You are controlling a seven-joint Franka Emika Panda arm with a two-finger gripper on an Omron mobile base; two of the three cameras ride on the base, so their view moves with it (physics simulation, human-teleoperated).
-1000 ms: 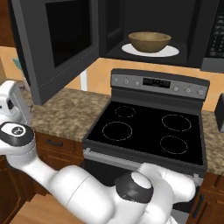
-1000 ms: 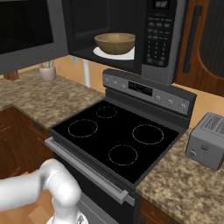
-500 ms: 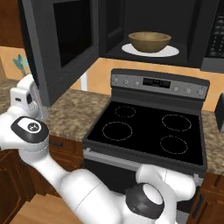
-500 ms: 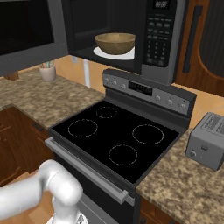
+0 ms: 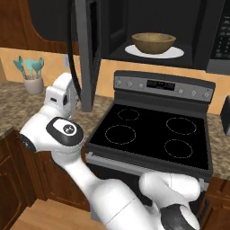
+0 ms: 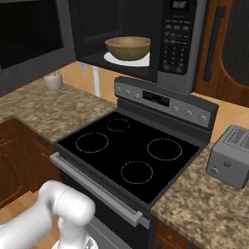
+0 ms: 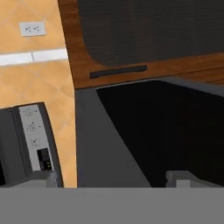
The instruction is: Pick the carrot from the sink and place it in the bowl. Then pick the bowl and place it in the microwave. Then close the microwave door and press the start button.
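Three views: notes taken one by one.
Left base view, bowl: the bowl [image 5: 153, 42] sits on the white turntable plate [image 5: 173, 52] inside the microwave [image 5: 197, 33], at about 1 o'clock in the picture; whether the carrot lies in it I cannot tell.
Left base view, door: the microwave door [image 5: 87, 49] stands partly open, nearly edge-on, at about 11 o'clock.
Left base view, arm: the white hand sits at about 9 o'clock, just beside the door's outer face near its lower edge; the stove [image 5: 155, 134] lies below the cavity, a cup of teal utensils [image 5: 30, 75] on the counter at far left.
Right base view, cavity: the bowl sits at 12 o'clock; the button panel [image 6: 176, 36] is just to its right; a toaster [image 6: 235, 155] stands at 3 o'clock.
Hand view, gripper: the gripper [image 7: 116, 178] has its jaws spread wide and nothing between them; the fingertips [image 7: 181, 177] rise at 6 o'clock against the door's dark glass.
Step in hand, judged: closing the door.
Doing it well, judged: keep flat contact on the outer face, well out from the hinge, and follow the door's arc until it latches; then go for the start button.
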